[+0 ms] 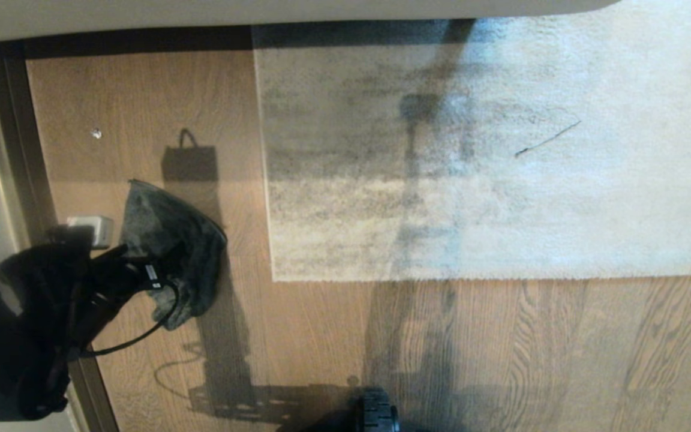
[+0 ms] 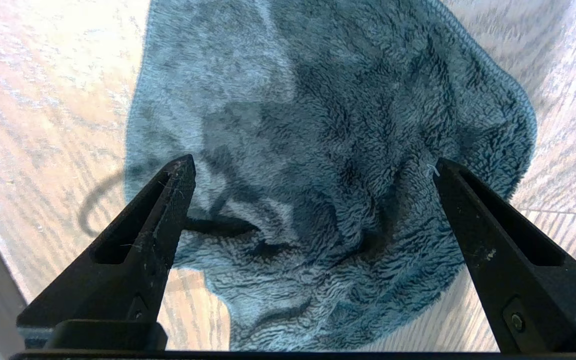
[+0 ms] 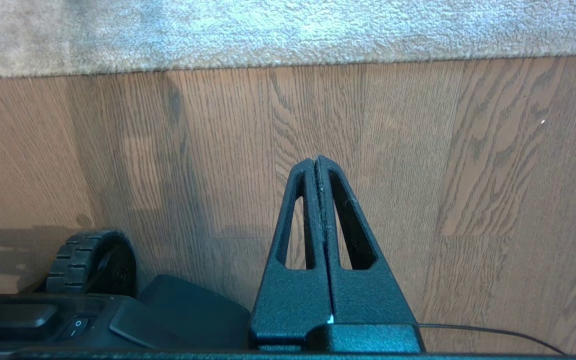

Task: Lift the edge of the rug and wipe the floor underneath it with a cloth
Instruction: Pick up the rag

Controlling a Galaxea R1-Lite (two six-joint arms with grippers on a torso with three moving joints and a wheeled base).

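Cloth (image 1: 168, 240) crumpled on floor (image 1: 297, 336), left of rug edge (image 1: 269, 198), apart from it. Left gripper (image 2: 313, 167) poised directly over cloth, jaws spread wide, nothing grasped. Right gripper (image 3: 316, 162) parked above bare floor beside robot base (image 3: 118, 320), jaws clenched, empty. Rug edge lying flat.

Light brown wood-grain plank floor (image 1: 321, 336) is covered partly by a grey-beige short-pile rug (image 1: 489, 168); a dark teal fluffy cloth (image 1: 171, 240) is laid beside it, apparently crumpled.
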